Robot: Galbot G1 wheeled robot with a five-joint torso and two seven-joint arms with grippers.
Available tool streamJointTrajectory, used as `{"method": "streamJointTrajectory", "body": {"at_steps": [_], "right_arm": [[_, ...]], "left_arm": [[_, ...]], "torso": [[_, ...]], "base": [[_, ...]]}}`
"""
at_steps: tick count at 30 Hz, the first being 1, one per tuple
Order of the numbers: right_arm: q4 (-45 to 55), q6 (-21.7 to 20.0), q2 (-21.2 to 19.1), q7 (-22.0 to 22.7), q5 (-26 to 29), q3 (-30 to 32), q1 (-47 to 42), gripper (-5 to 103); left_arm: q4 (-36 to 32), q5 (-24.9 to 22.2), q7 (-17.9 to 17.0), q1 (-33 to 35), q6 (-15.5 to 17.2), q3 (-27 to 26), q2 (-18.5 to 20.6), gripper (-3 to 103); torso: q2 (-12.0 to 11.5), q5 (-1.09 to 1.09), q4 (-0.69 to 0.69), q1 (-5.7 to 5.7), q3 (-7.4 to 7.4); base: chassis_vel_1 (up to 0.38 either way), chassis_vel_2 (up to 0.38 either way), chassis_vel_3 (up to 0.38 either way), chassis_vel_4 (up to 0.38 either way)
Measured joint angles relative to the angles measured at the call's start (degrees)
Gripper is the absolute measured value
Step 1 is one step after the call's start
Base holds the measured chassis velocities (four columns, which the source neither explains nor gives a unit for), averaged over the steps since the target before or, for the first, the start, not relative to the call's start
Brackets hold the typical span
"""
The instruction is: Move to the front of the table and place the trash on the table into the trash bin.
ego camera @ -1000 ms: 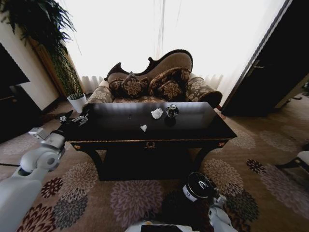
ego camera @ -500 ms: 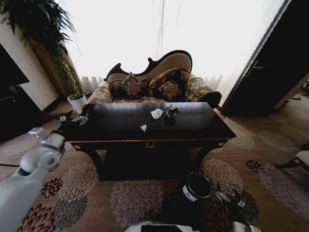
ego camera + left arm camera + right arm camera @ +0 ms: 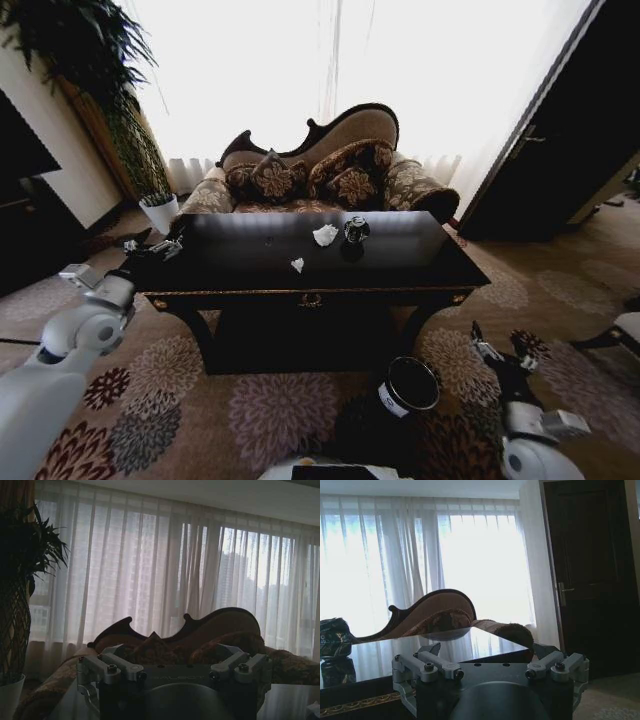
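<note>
Now facing the black surface (image 3: 400,262), both arms reaching forward.
Behind stands a sofa (image 3: 320,165); the trash bin (image 3: 408,386) sits on the carpet before the surface's right leg; white paper wads (image 3: 325,235) and a dark cup (image 3: 356,230) lie mid-surface; left hand (image 3: 155,245) at the left corner, right hand (image 3: 497,352) beside the bin, fingers apart on both.

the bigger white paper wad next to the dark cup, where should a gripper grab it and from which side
Probably from straight above, pinching across the middle of the white wad. It lies low and crumpled on the flat table, so no side offers a hold. The cup sits close on its right, so the fingers are best set front to back, clear of it.
</note>
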Motion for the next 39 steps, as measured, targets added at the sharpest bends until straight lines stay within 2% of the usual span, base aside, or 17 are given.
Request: {"method": "streamJointTrajectory", "body": {"at_steps": [2,5,11,14,17,22,28,30,31,34,39], "right_arm": [[0.00,-0.42,-1.32,0.03,0.41,-0.01,0.54,100],[-0.27,-1.94,-7.36,-0.30,1.94,-1.32,3.59,100],[-1.22,-3.61,-11.55,-1.45,3.29,-3.70,7.67,100],[-2.91,-4.65,-14.59,-2.87,4.51,-6.78,11.65,100],[-3.73,-4.90,-15.52,-3.89,4.62,-8.25,13.21,100],[-6.76,-6.07,-18.79,-6.88,5.27,-15.24,19.44,100],[-8.57,-7.33,-21.89,-8.63,6.27,-19.75,24.12,100],[-10.73,-7.99,-24.38,-9.53,6.34,-24.07,29.90,100],[-10.73,-7.99,-24.38,-9.53,6.34,-24.07,29.90,100],[-13.71,-8.57,-26.67,-9.90,6.51,-30.23,36.73,100],[-18.23,-8.85,-27.86,-10.45,6.53,-39.65,44.68,100]], "left_arm": [[0.00,0.00,0.00,0.00,0.00,0.00,0.00,100],[0.00,0.00,0.00,0.00,0.00,0.00,0.00,100],[0.00,0.00,0.00,0.00,0.00,0.00,0.00,100],[0.00,0.00,0.00,0.00,0.00,0.00,0.00,100],[0.00,0.00,0.00,0.00,-0.01,0.00,0.00,100],[0.00,0.00,0.00,0.00,0.00,0.00,0.00,100],[0.00,0.00,0.00,0.00,-0.01,0.00,0.00,100],[0.00,0.00,0.00,0.00,0.00,0.00,0.00,100],[0.00,0.00,0.00,0.00,0.00,0.00,0.00,100],[0.00,-0.01,0.01,0.00,0.00,0.00,0.00,100],[0.00,0.00,0.01,0.00,0.00,0.00,0.00,100]], "torso": [[0.00,0.02,0.00,0.00,0.00],[0.00,0.00,-0.02,0.00,0.00],[0.00,0.01,-0.01,0.00,0.00],[0.00,0.00,-0.01,0.00,0.00],[0.00,0.01,-0.01,0.00,0.00],[0.00,0.01,-0.01,0.00,0.00],[0.00,-0.01,-0.02,0.00,0.00],[0.00,0.00,-0.02,0.00,0.00],[0.00,0.00,-0.02,0.00,0.00],[0.00,0.01,0.00,0.00,0.00],[-0.01,0.01,-0.01,0.00,0.00]], "base": [[0.000,0.000,0.000,0.000],[0.000,0.000,0.000,0.000],[0.000,0.000,0.000,0.000],[0.000,0.000,0.000,0.000],[0.000,0.000,0.000,0.000],[0.000,0.000,0.000,0.000],[0.000,0.000,0.000,0.000],[0.000,0.000,0.000,0.000],[0.000,0.000,0.000,0.000],[0.000,0.000,0.000,0.000],[0.000,0.000,0.000,0.000]]}}
